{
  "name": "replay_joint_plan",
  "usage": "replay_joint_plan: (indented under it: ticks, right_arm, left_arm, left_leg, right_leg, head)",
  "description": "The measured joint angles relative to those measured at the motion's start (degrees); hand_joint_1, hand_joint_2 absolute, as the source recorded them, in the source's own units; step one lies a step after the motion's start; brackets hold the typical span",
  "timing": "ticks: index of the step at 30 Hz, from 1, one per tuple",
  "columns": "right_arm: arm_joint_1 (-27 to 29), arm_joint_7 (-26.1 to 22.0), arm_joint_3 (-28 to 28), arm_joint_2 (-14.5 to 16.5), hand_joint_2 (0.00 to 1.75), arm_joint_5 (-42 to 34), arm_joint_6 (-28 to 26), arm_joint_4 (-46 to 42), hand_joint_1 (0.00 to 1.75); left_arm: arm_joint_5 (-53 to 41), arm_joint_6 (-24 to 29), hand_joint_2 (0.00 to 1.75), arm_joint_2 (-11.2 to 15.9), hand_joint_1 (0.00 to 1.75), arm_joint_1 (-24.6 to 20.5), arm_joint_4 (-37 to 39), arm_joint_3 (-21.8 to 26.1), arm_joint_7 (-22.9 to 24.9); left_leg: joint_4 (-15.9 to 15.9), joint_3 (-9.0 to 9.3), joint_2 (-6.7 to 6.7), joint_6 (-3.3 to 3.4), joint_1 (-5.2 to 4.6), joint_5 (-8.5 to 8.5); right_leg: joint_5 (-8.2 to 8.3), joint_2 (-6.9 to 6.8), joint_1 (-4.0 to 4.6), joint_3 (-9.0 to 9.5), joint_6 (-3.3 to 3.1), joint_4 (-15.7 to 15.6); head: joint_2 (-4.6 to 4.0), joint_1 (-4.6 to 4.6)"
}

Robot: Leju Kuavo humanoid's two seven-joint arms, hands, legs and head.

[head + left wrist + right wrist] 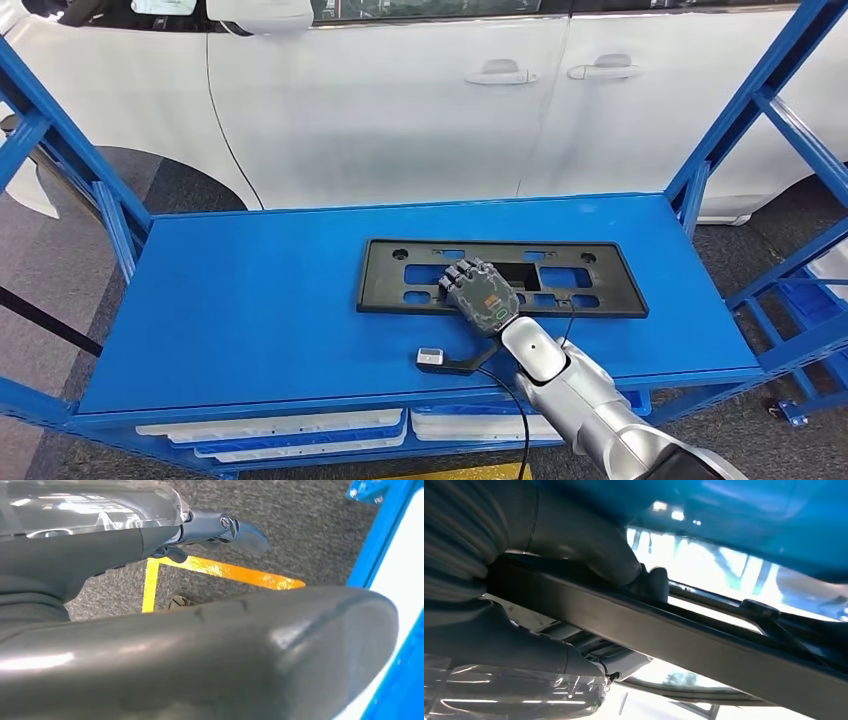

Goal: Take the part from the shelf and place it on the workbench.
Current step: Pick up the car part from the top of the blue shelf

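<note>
Black plastic is being shown in the head view as a flat, rectangular license plate bracket (502, 277), pierced by rectangular cut-outs and small round holes, lying on the blue shelf top (260, 300) right of centre. No writing can be read on it. Its near long edge is being gripped by the right hand (481, 292); in the right wrist view the thumb (589, 545) is being pressed on one face of the bracket's rim (664, 625) with fingers (524, 650) beneath. A white car (400, 100) is standing just behind the shelf. White panels (280, 430) are being stored on the lower level. Yellow floor tape (220, 572) is being seen past the left hand (210, 530), whose fingers are spread open around nothing.
</note>
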Motion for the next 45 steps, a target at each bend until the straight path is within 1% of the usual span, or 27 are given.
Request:
replay_joint_plan:
  ticks: [4,6,8,9,10,11,12,14,15,19,21,23,24,25,26,27,29,30,32,34,35,38,39,40,41,43,45]
  right_arm:
    - [-0.7,0.2,-0.6,1.1,1.75,0.2,-0.4,1.2,1.75]
    - [-1.1,0.1,-0.7,1.7,1.75,0.2,-0.7,1.8,1.75]
    - [-1.2,0.0,-0.9,2.0,1.75,0.1,-0.8,2.5,1.75]
    - [-1.2,-0.1,-1.1,2.2,1.75,0.1,-0.8,2.8,1.75]
    - [-1.2,-0.1,-1.2,2.3,1.75,0.1,-0.9,3.1,1.75]
    - [-1.2,-0.2,-1.4,2.4,1.75,0.0,-1.0,3.3,1.75]
    - [-1.2,-0.3,-1.6,2.5,1.75,0.0,-1.2,3.5,1.75]
    - [-1.3,-0.7,-2.1,2.6,1.75,-0.3,-1.6,3.7,1.75]
    - [-1.4,-1.0,-2.4,2.7,1.75,-0.5,-1.9,3.8,1.75]
    - [-1.4,-3.6,-3.9,3.0,1.75,-3.1,-3.0,3.7,1.75]
    - [-1.3,-4.5,-4.5,3.1,1.75,-4.0,-3.1,3.3,1.75]
    - [-1.2,-4.9,-4.8,3.2,1.75,-4.3,-3.0,3.1,1.75]
    - [-1.1,-5.1,-4.9,3.3,1.75,-4.4,-3.0,3.1,1.75]
    - [-0.8,-5.6,-5.0,3.3,1.75,-5.0,-3.0,3.0,1.75]
    - [-0.5,-7.0,-5.2,3.4,1.75,-6.7,-3.1,2.5,1.75]
    - [-0.1,-9.7,-5.6,3.4,1.75,-9.9,-3.2,1.4,1.75]
    - [0.9,-19.0,-6.9,3.3,1.75,-22.3,-2.9,-3.4,1.75]
    - [1.6,-24.5,-7.6,3.1,1.75,-30.8,-2.4,-7.2,1.75]
    - [3.1,-33.0,-8.1,2.2,1.75,-50.5,0.0,-17.8,1.75]
    - [4.5,-36.3,-7.9,0.8,1.75,-69.2,5.0,-31.0,1.75]
    - [5.2,-36.6,-7.8,0.2,1.75,-76.1,8.6,-37.6,1.75]
    - [7.4,-37.0,-8.3,0.3,1.75,-86.1,23.8,-55.0,1.75]
    - [8.0,-37.2,-8.7,0.8,1.75,-87.5,28.8,-59.6,1.75]
    - [8.5,-37.3,-9.1,1.4,1.75,-88.5,32.4,-63.5,1.75]
    - [9.0,-37.3,-9.7,2.0,1.75,-89.3,34.7,-66.7,1.75]
    - [9.6,-37.2,-10.7,2.9,1.75,-90.2,36.4,-71.7,1.75]
    - [9.9,-37.1,-11.5,3.5,1.75,-91.0,38.3,-75.2,1.75]
  left_arm:
    - [0.2,-0.1,0.0,0.2,0.0,0.1,0.0,0.1,-0.2]
    - [0.3,-0.2,0.0,0.3,0.0,0.1,0.0,0.1,-0.3]
    - [0.2,-0.4,0.0,0.4,0.0,0.3,0.0,0.1,-0.5]
    - [0.2,-0.5,0.44,0.4,0.0,0.4,0.0,0.1,-0.8]
    - [0.1,-0.8,0.87,0.5,0.0,0.5,0.0,0.1,-1.3]
    - [0.0,-1.1,1.31,0.5,0.0,0.5,0.0,0.1,-2.0]
    - [-0.1,-1.3,1.75,0.6,0.0,0.6,0.0,0.1,-2.7]
    - [-0.4,-1.7,1.75,0.7,0.0,0.5,0.0,0.1,-3.9]
    - [-0.6,-1.8,1.75,0.7,0.0,0.5,0.0,0.1,-4.4]
    - [-1.0,-1.8,1.75,0.7,0.0,0.5,0.0,-0.1,-4.9]
    - [-1.2,-1.8,1.75,0.8,0.0,0.3,0.0,-0.1,-4.9]
    - [-1.2,-1.8,1.75,0.8,0.0,0.3,0.0,-0.1,-4.9]
    - [-1.2,-1.8,1.75,0.8,0.0,0.3,0.0,-0.1,-4.9]
    - [-1.2,-1.8,1.75,0.8,0.0,0.3,0.0,-0.1,-5.0]
    - [-1.1,-1.8,1.75,0.9,0.0,0.4,0.0,-0.1,-5.1]
    - [-1.1,-1.9,1.75,0.9,0.0,0.4,0.0,-0.1,-5.4]
    - [-1.2,-2.2,1.75,0.9,0.0,0.3,0.0,-0.1,-5.9]
    - [-1.3,-2.4,1.75,0.9,0.0,0.3,0.0,-0.2,-6.0]
    - [-1.5,-3.0,1.75,1.0,0.0,0.1,0.0,-0.2,-6.6]
    - [-1.8,-3.6,1.75,1.1,0.0,-0.2,0.0,-0.2,-7.3]
    - [-1.8,-3.8,1.75,1.2,0.0,-0.4,0.0,-0.2,-7.6]
    - [-1.9,-4.4,1.75,1.2,0.0,-0.9,0.0,-0.5,-8.3]
    - [-1.9,-4.5,1.75,1.2,0.0,-1.1,0.0,-0.6,-8.5]
    - [-1.9,-4.6,1.75,1.2,0.0,-1.2,0.0,-0.7,-8.7]
    - [-1.9,-4.6,1.75,1.2,0.0,-1.3,0.0,-0.7,-8.8]
    - [-1.9,-4.6,1.75,1.2,0.0,-1.3,0.0,-0.9,-9.0]
    - [-1.8,-4.5,1.75,1.2,0.0,-1.4,0.0,-1.0,-9.0]
  left_leg:
    - [0.9,-0.29,0.06,-1.19,0.06,-0.75]
    - [6.0,-2.5,0.08,-1.66,0.23,-3.8]
    - [13.7,-6.1,0.1,-2.19,0.57,-7.32]
    - [16.1,-7.21,0.1,-2.44,0.77,-7.89]
    - [16.3,-7.27,0.11,-2.66,0.95,-7.29]
    - [14.0,-6.18,0.12,-2.84,1.14,-5.66]
    - [9.9,-4.15,0.15,-3.0,1.36,-3.49]
    - [2.8,-0.66,0.09,-2.77,1.46,-0.98]
    - [1.0,0.12,0.02,-2.43,1.42,-0.64]
    - [0.5,-0.02,-0.02,-0.63,1.31,-0.29]
    - [0.2,-0.19,0.04,-0.01,1.36,0.05]
    - [0.3,-0.53,0.03,0.21,1.21,0.15]
    - [0.3,-0.61,0.0,0.25,1.12,0.16]
    - [0.4,-0.64,-0.05,0.26,1.07,0.15]
    - [0.4,-0.6,-0.12,0.24,1.02,0.12]
    - [0.5,-0.49,-0.17,0.19,0.98,0.06]
    - [0.6,-0.36,-0.15,-0.09,0.89,-0.13]
    - [0.6,-0.34,-0.06,-0.35,0.89,-0.22]
    - [0.5,-0.16,0.1,-1.01,0.92,-0.34]
    - [0.8,0.02,0.16,-1.63,0.96,-0.87]
    - [2.0,-0.4,0.15,-1.86,0.96,-1.87]
    - [11.8,-4.65,0.16,-2.44,1.1,-7.41]
    - [15.1,-6.09,0.17,-2.59,1.13,-8.56]
    - [16.6,-6.75,0.17,-2.67,1.14,-8.61]
    - [15.8,-6.34,0.17,-2.68,1.13,-7.46]
    - [8.5,-2.95,0.2,-2.5,1.16,-3.35]
    - [2.0,-0.04,0.17,-2.1,1.02,-1.19]
  right_leg:
    - [0.5,-0.1,-0.27,0.43,-0.64,-1.3]
    - [0.82,-0.3,-0.59,0.69,-0.97,-1.8]
    - [0.84,-0.39,-0.63,0.61,-1.05,-1.8]
    - [0.82,-0.41,-0.65,0.58,-1.03,-1.7]
    - [0.78,-0.4,-0.71,0.57,-0.97,-1.6]
    - [0.69,-0.36,-0.8,0.57,-0.83,-1.4]
    - [0.54,-0.3,-0.88,0.56,-0.6,-1.2]
    - [0.21,-0.09,-0.79,0.37,0.05,-0.6]
    - [0.15,0.02,-0.69,0.23,0.39,-0.3]
    - [-0.22,0.23,-0.84,-0.33,1.66,0.4]
    - [-3.15,0.19,-0.98,-2.51,2.01,5.0]
    - [-6.76,0.18,-0.97,-6.32,2.17,12.9]
    - [-7.49,0.17,-0.97,-7.69,2.19,15.7]
    - [-7.17,0.17,-0.96,-8.16,2.13,16.6]
    - [-5.69,0.18,-0.93,-7.4,1.94,14.9]
    - [-3.55,0.18,-0.86,-5.66,1.62,11.3]
    - [-0.35,0.2,-0.46,-1.83,0.76,3.3]
    - [0.21,0.22,-0.21,-0.78,0.45,1.0]
    - [0.11,0.29,0.15,-0.22,0.09,-0.2]
    - [0.3,0.22,-0.18,0.26,-0.4,-0.8]
    - [0.46,0.13,-0.39,0.46,-0.69,-1.2]
    - [0.67,-0.01,-0.51,0.33,-1.16,-1.5]
    - [0.64,-0.02,-0.47,0.24,-1.15,-1.4]
    - [0.55,-0.05,-0.44,0.24,-1.13,-1.2]
    - [0.43,-0.08,-0.42,0.3,-1.09,-1.1]
    - [0.08,-0.13,-0.42,0.46,-0.86,-0.8]
    - [-0.14,-0.04,-0.23,0.25,-0.4,-0.3]
  head:
    - [0.0,-0.01]
    - [0.0,-0.01]
    - [0.0,-0.02]
    - [0.0,-0.01]
    - [0.0,-0.02]
    - [0.0,-0.02]
    - [0.0,-0.02]
    - [0.0,-0.02]
    - [0.0,-0.01]
    - [0.0,-0.01]
    - [0.0,0.0]
    - [0.0,0.0]
    - [0.0,0.0]
    - [0.0,0.0]
    - [0.0,0.0]
    - [0.0,0.0]
    - [0.0,0.0]
    - [0.0,0.0]
    - [0.0,0.0]
    - [0.0,0.0]
    - [0.0,-0.01]
    - [0.0,-0.02]
    - [0.0,-0.02]
    - [0.0,-0.02]
    - [0.0,-0.02]
    - [0.0,-0.01]
    - [0.0,-0.02]
